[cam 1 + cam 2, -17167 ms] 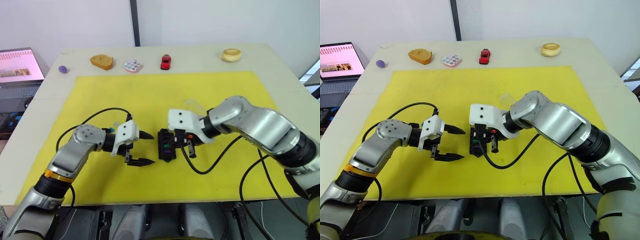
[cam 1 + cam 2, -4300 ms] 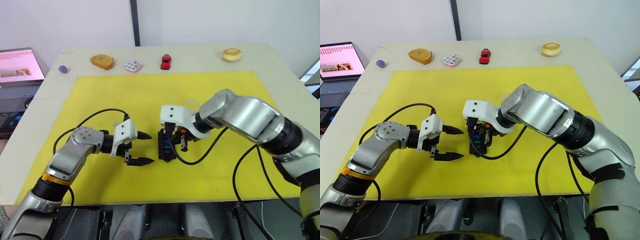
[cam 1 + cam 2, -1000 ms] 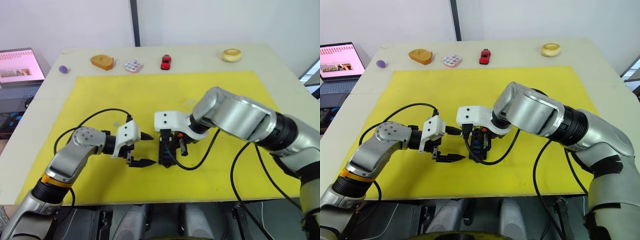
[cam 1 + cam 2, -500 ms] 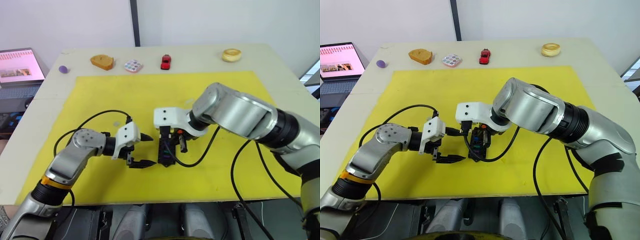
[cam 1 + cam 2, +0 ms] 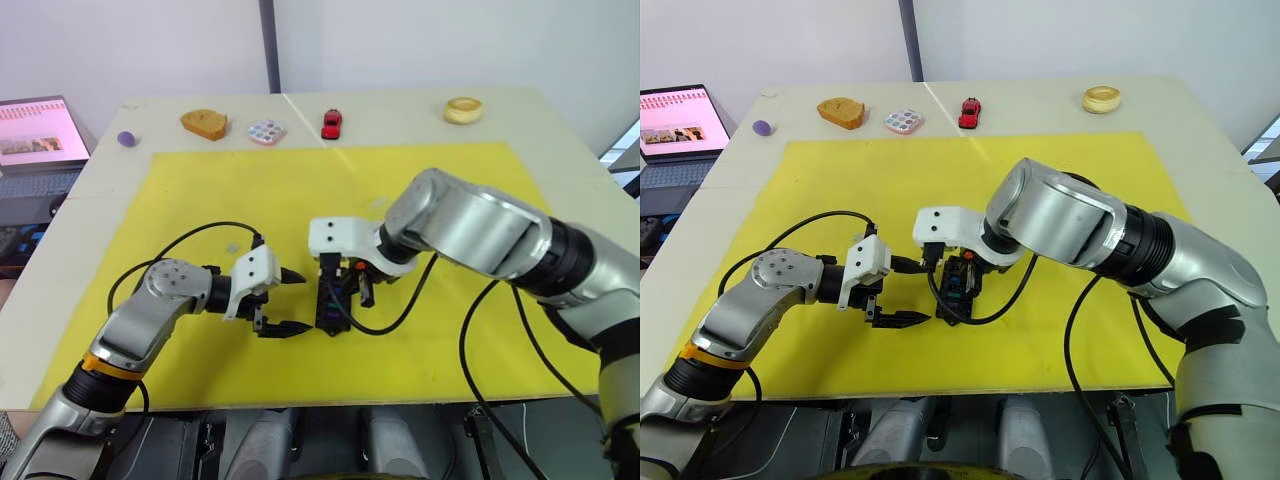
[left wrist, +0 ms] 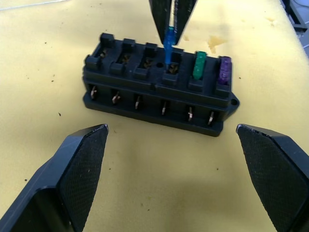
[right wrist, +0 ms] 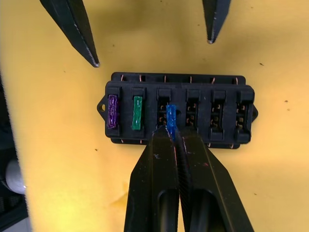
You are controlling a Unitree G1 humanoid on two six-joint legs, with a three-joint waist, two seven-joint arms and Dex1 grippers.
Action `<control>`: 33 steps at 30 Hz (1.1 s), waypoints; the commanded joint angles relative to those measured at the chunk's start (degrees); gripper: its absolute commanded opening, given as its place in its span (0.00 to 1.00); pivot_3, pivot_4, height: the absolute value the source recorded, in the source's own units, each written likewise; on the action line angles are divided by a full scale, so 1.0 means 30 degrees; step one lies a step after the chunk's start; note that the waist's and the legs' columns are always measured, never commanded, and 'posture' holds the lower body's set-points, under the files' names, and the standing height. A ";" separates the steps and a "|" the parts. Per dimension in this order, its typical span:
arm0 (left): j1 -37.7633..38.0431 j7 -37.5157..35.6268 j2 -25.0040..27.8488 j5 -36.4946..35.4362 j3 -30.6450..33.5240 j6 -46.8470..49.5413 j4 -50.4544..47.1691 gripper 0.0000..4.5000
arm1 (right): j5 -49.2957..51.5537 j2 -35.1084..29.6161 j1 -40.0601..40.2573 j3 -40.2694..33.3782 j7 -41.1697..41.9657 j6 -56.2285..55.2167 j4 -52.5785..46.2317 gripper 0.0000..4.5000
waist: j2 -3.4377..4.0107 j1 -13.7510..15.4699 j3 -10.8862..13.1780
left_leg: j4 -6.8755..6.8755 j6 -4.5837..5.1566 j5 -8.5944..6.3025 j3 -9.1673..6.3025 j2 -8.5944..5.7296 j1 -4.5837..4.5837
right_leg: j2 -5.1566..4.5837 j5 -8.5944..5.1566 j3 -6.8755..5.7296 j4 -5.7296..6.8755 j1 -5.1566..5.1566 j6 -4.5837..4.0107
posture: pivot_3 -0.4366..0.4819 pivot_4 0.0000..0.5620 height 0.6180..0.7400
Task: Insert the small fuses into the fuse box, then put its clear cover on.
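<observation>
Pinching a blue fuse [image 7: 171, 116] between clenched fingers, the right gripper [image 7: 175, 131] stays above the fuse box's [image 6: 154, 92] third slot. A purple fuse [image 7: 113, 110] and a green fuse [image 7: 137, 113] already sit seated (four slots remain empty). At nine o'clock of the box, the left gripper [image 5: 902, 292] waits released. A toy car [image 5: 969, 112] lies far off at twelve o'clock; nothing blocks the slot.

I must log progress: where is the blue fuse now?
The blue fuse is pinched in the right gripper, over the fuse box, beside the green fuse.
</observation>
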 commanded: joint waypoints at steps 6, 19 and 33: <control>-0.0052 0.0043 0.0094 0.0062 0.0208 -0.0262 -0.0499 0.99 | 0.0681 0.0395 -0.0369 -0.0977 -0.0508 0.0543 0.0028 0.00 | 0.0000 -0.0007 0.0000 | 0.0001 0.0000 0.0000 0.0001 0.0000 0.0001 | 0.0000 0.0000 0.0000 0.0001 0.0000 0.0000 | 0.48 0.27 1.00; -0.0008 0.0136 0.0056 0.0096 0.0154 -0.0294 -0.0570 0.99 | 0.1295 0.0436 -0.0370 -0.0840 -0.1086 0.1003 0.0155 0.00 | 0.0000 -0.0001 0.0000 | 0.0001 0.0001 0.0000 0.0001 0.0000 0.0000 | 0.0000 0.0000 0.0000 0.0001 0.0000 0.0000 | 0.48 0.27 1.00; -0.0029 0.0201 0.0144 0.0117 0.0180 -0.0295 -0.0552 0.99 | 0.1449 0.0472 -0.0063 -0.0262 -0.1622 0.0895 0.0043 0.00 | 0.0000 0.0000 0.0000 | 0.0001 0.0000 0.0000 0.0001 0.0000 0.0001 | 0.0000 0.0000 -0.0001 0.0001 0.0000 0.0000 | 0.48 0.27 1.00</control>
